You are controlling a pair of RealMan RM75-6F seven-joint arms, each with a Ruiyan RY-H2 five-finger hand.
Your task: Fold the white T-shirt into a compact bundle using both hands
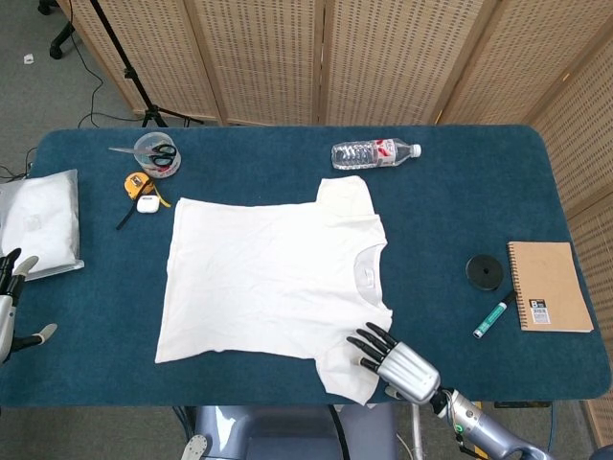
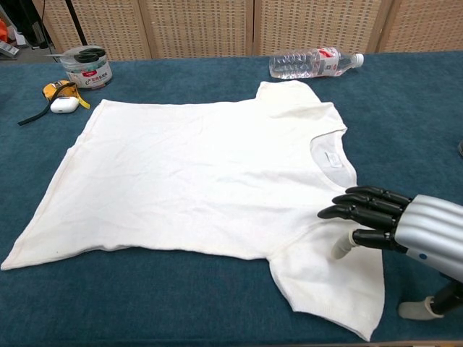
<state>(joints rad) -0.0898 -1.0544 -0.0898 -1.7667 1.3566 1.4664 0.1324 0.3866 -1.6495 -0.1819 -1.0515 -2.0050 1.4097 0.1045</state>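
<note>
A: Which containers do you have, measured from the white T-shirt (image 1: 273, 278)?

B: Beyond its hem corner stands a clear tub (image 1: 156, 153) with scissors (image 1: 153, 151) lying across the top. Beside it are a yellow tape measure (image 1: 137, 183) and a small white case (image 1: 147, 203). A water bottle (image 1: 375, 153) lies on its side beyond the far sleeve.

A: How does the shirt lie?

B: Flat in the middle of the blue table (image 1: 441, 201). Its long axis runs left to right, with the collar toward your right hand (image 1: 393, 361) and the hem toward your left hand (image 1: 11, 302).

A: And your hands?

B: Your right hand rests over the near sleeve at the table's front edge, fingers stretched out and holding nothing. Your left hand is well apart from the hem, at the left edge near a white bag (image 1: 38, 222), fingers spread. Past the collar lie a black disc (image 1: 485, 271), a marker (image 1: 490, 318) and a notebook (image 1: 548, 286).
</note>
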